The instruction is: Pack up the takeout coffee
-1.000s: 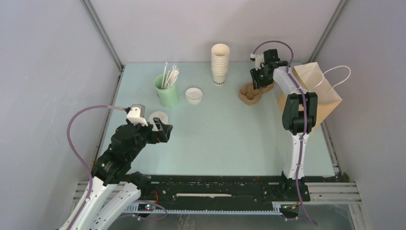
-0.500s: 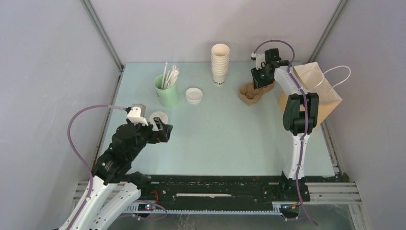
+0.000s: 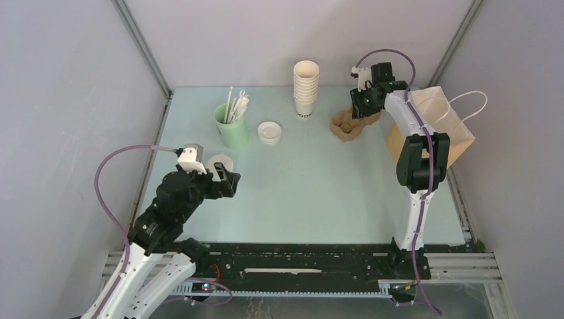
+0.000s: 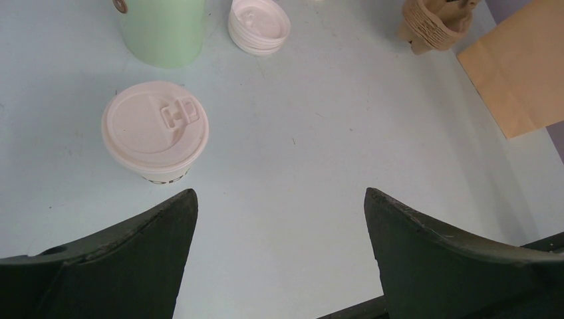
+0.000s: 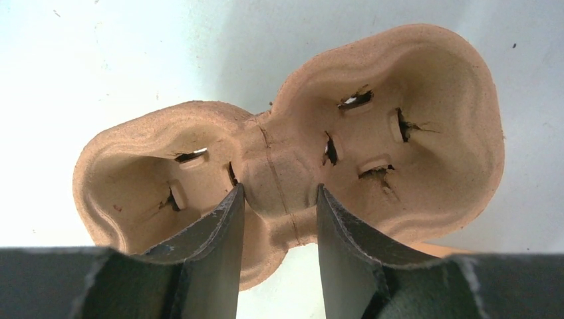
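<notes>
At the near left, the left gripper [image 4: 279,193] hovers high over the pale blue table [image 3: 312,193]. Its jaws are spread wide and hold nothing. Just ahead of its left finger stands the coffee [image 4: 155,126], upright on the table with its white lid on. It is outside the gap between the fingers and touches neither of them.

Behind the coffee stands a mint-green cup [image 3: 231,127] holding white straws. Just to its right lies a short stack of white lids [image 3: 269,132]. Farther back, near the middle of the rear edge, rises a tall stack of lidless white cups [image 3: 306,86].

To the right of that stack is a brown pulp carrier [image 5: 399,126] with two round wells. The right gripper [image 5: 279,199] reaches down onto it. Its fingers are drawn in narrow and pinch the ridge between the two wells. Whether the carrier is clear of the table I cannot tell.

At the far right, against the wall, a brown paper bag [image 3: 459,136] with white handles stands open, well apart from the coffee.
</notes>
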Available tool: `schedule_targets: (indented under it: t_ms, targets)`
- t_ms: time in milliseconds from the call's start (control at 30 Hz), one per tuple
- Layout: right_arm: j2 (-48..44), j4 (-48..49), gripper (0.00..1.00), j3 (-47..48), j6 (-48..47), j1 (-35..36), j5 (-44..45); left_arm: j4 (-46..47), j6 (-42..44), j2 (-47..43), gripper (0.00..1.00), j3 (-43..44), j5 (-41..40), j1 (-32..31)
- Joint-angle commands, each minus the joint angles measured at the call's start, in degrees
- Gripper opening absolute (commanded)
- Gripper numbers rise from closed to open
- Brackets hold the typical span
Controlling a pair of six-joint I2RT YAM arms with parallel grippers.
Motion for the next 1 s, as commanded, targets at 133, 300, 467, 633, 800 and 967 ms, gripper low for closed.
schedule_targets:
  t_ms: [133,300,467,633,800,967]
  targets:
    - [-2.0,-2.8,0.19,3.7,-1.5,6.5,21.1,0.9,1.4,-0.1,1.0,-0.4,-0.1,0.3]
    - [-0.4,-3.4,0.24,3.9,0.8,5.0,11.7,0.9,1.5,0.0,1.0,-0.4,0.3,0.3]
    - [-3.9,2.5,0.25,-2.2,3.8,3.5,4.6,0.9,1.5,-0.2,1.0,-0.4,0.1,0.3]
    - [-10.0,9.9,0.28,-10.7,2.1,4.1,1.7,1.0,1.4,-0.2,1.0,-0.5,0.2,0.3]
    - [-7.8,3.9,0.28,-6.3,-2.4,9.6,22.6,0.9,1.4,0.0,1.0,-0.5,0.4,0.3]
    - [-8.9,6.6,0.31,-9.3,-0.5,9.2,18.9,1.1,1.5,-0.1,1.0,-0.5,0.6,0.3]
